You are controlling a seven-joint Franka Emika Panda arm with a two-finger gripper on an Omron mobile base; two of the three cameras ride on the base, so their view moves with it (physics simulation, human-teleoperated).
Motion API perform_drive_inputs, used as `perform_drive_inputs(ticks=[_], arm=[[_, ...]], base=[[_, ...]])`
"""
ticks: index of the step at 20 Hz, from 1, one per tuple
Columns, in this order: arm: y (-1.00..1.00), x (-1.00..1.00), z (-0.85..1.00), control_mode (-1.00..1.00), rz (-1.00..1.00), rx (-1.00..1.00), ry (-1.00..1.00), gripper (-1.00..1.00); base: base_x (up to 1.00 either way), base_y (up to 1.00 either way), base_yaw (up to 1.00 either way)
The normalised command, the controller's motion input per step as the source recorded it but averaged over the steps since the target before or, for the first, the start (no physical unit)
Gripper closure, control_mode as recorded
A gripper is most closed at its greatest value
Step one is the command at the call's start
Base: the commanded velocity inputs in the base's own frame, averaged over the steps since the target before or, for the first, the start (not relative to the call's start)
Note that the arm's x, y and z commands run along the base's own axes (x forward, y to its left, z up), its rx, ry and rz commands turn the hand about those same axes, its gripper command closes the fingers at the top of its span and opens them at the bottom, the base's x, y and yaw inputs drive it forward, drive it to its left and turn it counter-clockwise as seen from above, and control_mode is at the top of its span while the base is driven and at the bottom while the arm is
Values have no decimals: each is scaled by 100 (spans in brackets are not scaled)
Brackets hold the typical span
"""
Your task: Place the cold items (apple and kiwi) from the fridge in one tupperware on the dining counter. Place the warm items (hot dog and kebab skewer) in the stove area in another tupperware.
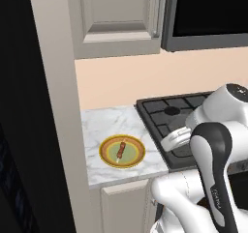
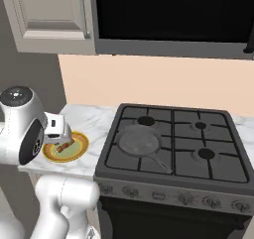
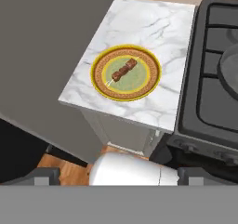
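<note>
A kebab skewer [image 1: 122,150] [image 2: 63,147] [image 3: 123,71] of brown meat chunks lies on a round yellow-rimmed plate [image 1: 104,152] [image 2: 80,148] [image 3: 99,74] on a narrow marble counter [image 1: 102,123] [image 3: 148,28] left of the stove. My gripper [image 3: 120,175] hovers well above and in front of the plate, looking down on it. Its two dark fingertips [image 3: 44,176] stand wide apart, open, with nothing between them. My white hand [image 2: 57,128] shows below the counter's front edge in the wrist view. The hot dog, apple, kiwi and tupperware are out of view.
A black gas stove [image 1: 167,112] [image 2: 173,144] [image 3: 216,69] adjoins the counter on the right, with a grey pan [image 2: 139,143] on its front left burner. A tall grey panel [image 1: 54,106] [image 3: 51,46] bounds the counter on the left. Wall cabinets [image 1: 118,19] hang above.
</note>
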Motion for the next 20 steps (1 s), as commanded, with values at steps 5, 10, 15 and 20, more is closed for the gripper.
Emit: perform_drive_inputs(ticks=[5, 10, 15, 20], arm=[[21, 58, -12, -100, -11, 0, 9, -100], [65, 55, -60, -100, -42, -1, 24, -100], [43, 47, -80, -100, -35, 0, 33, -100], [5, 55, -56, -100, -23, 1, 26, -100]], base=[[40, 0, 0], [0, 0, 0], [0, 0, 0], [0, 0, 0]])
